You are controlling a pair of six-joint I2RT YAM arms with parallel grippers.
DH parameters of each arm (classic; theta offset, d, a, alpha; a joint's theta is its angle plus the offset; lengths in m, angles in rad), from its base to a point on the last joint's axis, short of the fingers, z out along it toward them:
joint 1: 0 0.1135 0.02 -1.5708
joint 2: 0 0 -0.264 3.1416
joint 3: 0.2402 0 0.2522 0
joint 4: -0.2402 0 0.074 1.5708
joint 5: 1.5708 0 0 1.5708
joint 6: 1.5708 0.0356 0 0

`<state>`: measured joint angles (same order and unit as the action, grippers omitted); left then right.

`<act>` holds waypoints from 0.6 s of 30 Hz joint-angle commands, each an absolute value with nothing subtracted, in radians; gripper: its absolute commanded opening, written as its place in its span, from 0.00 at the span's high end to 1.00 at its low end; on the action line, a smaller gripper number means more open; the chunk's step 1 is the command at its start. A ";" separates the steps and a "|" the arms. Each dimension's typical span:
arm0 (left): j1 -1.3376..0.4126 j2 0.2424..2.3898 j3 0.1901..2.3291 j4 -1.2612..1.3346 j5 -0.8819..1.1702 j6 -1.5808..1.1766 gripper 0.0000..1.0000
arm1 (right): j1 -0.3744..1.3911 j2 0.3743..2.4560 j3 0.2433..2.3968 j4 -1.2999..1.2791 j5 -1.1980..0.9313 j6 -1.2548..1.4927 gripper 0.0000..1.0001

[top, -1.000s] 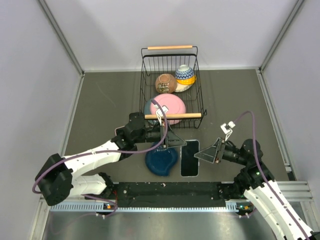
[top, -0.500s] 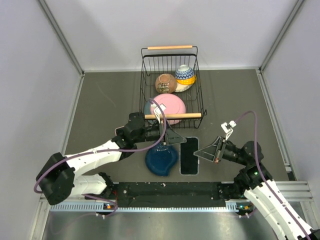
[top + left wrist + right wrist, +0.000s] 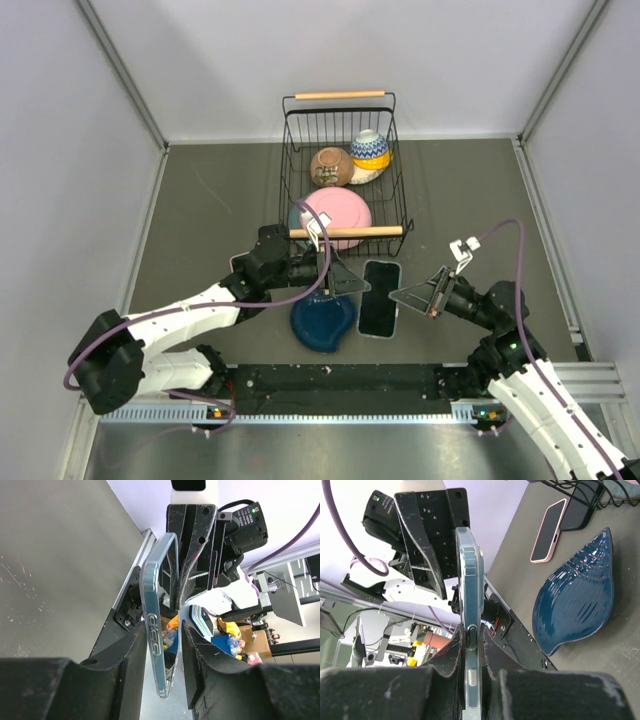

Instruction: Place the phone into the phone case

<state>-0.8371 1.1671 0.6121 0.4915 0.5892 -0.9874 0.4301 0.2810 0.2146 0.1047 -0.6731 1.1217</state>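
A dark-faced phone with a pale clear rim [image 3: 380, 298] hangs tilted well above the table between my two grippers. My right gripper [image 3: 408, 297] is shut on its right end; in the right wrist view its fingers [image 3: 472, 635] pinch the thin edge of the phone [image 3: 469, 575]. My left gripper [image 3: 348, 282] straddles the other end. In the left wrist view the clear rim [image 3: 156, 610] rests against one finger, with a gap to the other, so the left gripper [image 3: 169, 630] is open. A pink-rimmed phone or case [image 3: 547, 530] lies flat beside the left arm [image 3: 236, 263].
A blue shell-shaped dish [image 3: 322, 320] lies just left of the held phone, near the front edge. A black wire basket [image 3: 345, 232] with a pink plate and bowls stands right behind the grippers. The table walls rise on both sides.
The phone was held above the table by my left gripper. My right gripper has closed on its right end, and the left gripper has opened a little.
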 commanded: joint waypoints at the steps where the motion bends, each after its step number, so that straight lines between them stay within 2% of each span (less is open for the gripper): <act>1: -0.848 1.152 0.607 0.502 0.638 -0.969 0.63 | 0.437 0.288 0.282 0.189 -0.614 1.147 1.00; 8: -0.856 1.164 0.623 0.508 0.663 -0.976 0.67 | 0.439 0.290 0.259 0.242 -0.618 1.169 1.00; 12: -0.862 1.189 0.626 0.547 0.681 -1.015 0.75 | 0.437 0.285 0.238 0.278 -0.627 1.187 1.00; 16: -0.873 1.212 0.617 0.613 0.699 -1.046 0.74 | 0.437 0.279 0.227 0.287 -0.634 1.193 1.00; 18: -0.877 1.215 0.618 0.623 0.703 -1.052 0.83 | 0.439 0.273 0.222 0.285 -0.637 1.197 1.00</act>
<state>-0.8612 1.2060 0.6117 0.5163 0.6609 -1.0264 0.4301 0.2901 0.2161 0.1684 -0.6510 1.1702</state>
